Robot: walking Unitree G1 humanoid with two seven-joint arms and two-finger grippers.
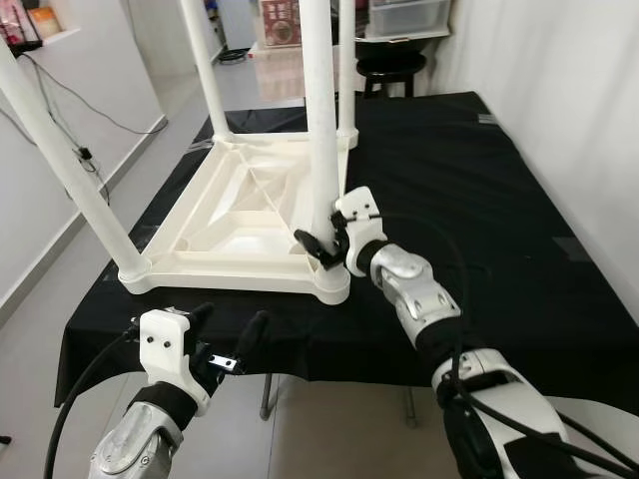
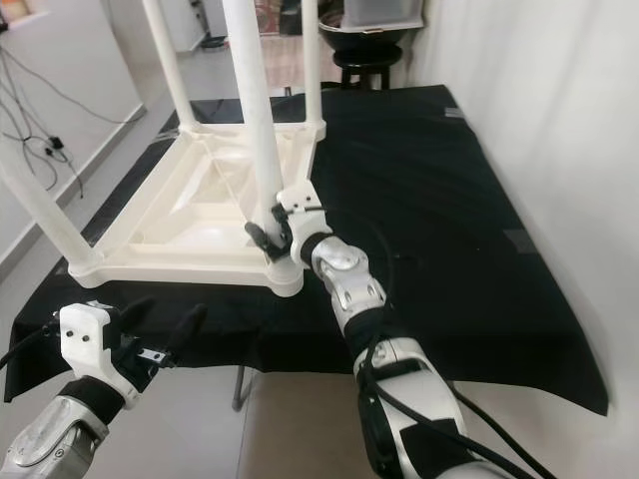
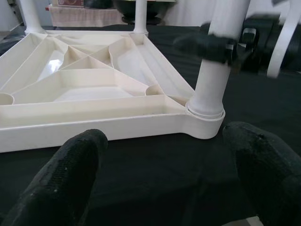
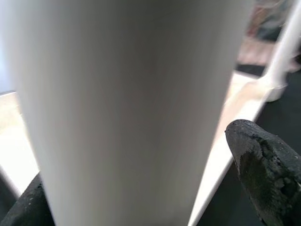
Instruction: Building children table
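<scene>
Black cloth (image 1: pixel 469 190) covers the work surface, its near edge hanging over. Black round stool (image 1: pixel 390 68) at far end. Clear storage box (image 1: pixel 407 14) beyond it. White wall (image 1: pixel 569 110) on right. Black cable (image 1: pixel 85 150) trails down the far-left wall to the grey floor (image 1: pixel 40 329).

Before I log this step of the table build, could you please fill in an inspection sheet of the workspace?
Surface: black cloth over a table, reaching the near edge.
Job's things: white table top lying upside down on the cloth; four white legs stand in its corner sockets, near right leg included.
Clutter: nothing seen on the cloth.
Grippers: right gripper has its fingers around the near right leg just above the socket; left gripper is open, near the cloth's front edge, holding nothing.
Cables: black cables trail down the left wall to the floor.
Surroundings: white walls either side; black stool beyond the table.
</scene>
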